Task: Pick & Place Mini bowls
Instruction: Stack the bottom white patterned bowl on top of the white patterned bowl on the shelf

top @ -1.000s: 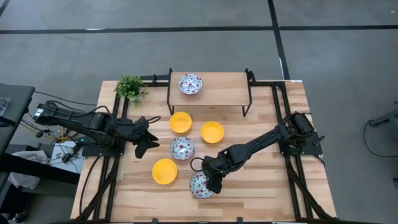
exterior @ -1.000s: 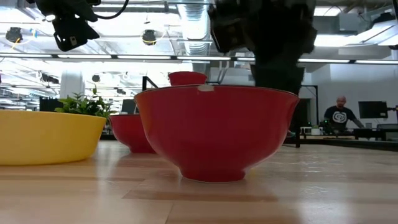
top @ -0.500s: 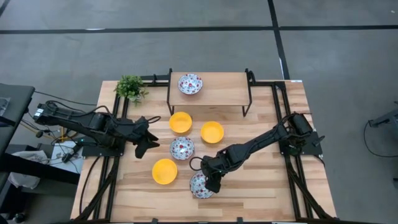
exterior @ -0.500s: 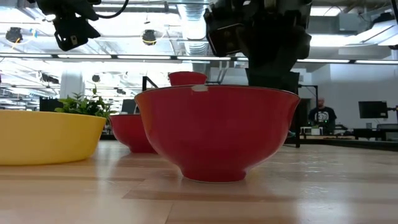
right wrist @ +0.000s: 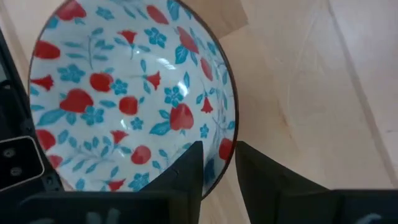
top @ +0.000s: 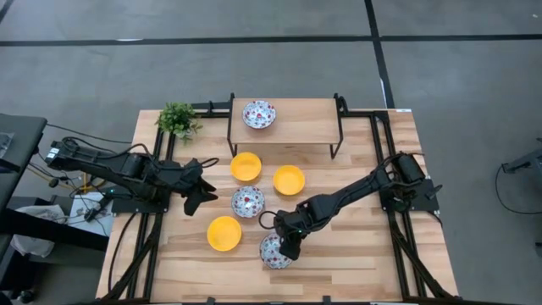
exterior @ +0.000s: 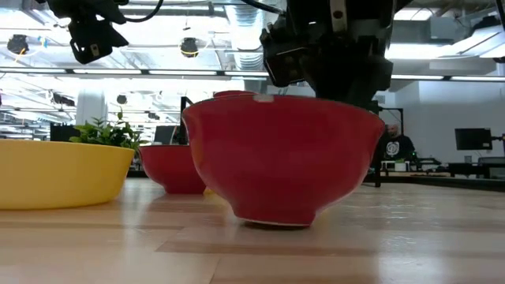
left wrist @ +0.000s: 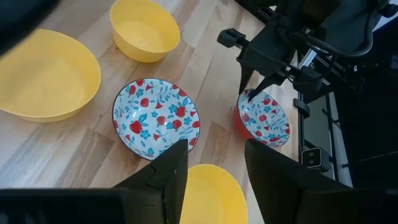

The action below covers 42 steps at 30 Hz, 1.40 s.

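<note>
Floral bowl (right wrist: 134,93): we find its rim between the right gripper's (right wrist: 217,163) fingers, pinched, bowl tilting. Left gripper (left wrist: 214,171) farther off, fingers spread.

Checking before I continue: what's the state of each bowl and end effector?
Front floral bowl: tilted, rim gripped.
Right end effector: shut on front floral bowl.
Left end effector: open, empty.
Centre floral bowl: upright, free.
Shelf floral bowl: upright on shelf.
Yellow bowls: upright, empty.
</note>
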### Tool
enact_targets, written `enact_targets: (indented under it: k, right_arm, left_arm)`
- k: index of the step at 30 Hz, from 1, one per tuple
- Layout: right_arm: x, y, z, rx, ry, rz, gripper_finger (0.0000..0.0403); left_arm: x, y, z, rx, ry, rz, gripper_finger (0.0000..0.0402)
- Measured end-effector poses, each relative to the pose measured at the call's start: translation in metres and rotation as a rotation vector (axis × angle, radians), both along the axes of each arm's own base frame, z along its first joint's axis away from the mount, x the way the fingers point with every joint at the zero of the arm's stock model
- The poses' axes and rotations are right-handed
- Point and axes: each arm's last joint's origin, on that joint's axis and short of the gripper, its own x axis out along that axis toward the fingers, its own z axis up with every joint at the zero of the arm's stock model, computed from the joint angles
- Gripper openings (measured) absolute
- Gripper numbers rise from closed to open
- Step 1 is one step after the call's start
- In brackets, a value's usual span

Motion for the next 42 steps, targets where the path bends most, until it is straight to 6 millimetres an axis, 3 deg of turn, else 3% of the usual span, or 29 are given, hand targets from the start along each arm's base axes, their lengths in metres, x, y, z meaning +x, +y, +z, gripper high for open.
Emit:
enact_targets:
  k: [9,20,27,34,42]
  right_arm:
    - [0.001,0.001,0.001,0.012,-0.015,0.001,0.0009]
    - [0.001,0.000,0.002,0.016,-0.008,-0.028,0.0005]
    - [0.000,-0.007,0.012,-0.022,-0.035,-0.090,0.0002]
    - [-0.006,-0.023,0.029,-0.140,-0.058,-0.222,0.0001]
    - [-0.016,-0.023,0.028,-0.245,-0.009,-0.310,0.0001]
  left_arm:
    - [0.000,0.000,0.000,0.000,0.000,0.000,0.0158]
    - [0.000,0.000,0.000,0.000,-0.001,0.000,0.0158]
    - [0.001,0.000,0.001,-0.010,-0.010,0.004,0.0158]
    - [0.001,0.000,0.001,-0.138,0.001,0.089,0.0158]
    - [0.003,-0.001,0.000,-0.239,0.024,0.160,0.0158]
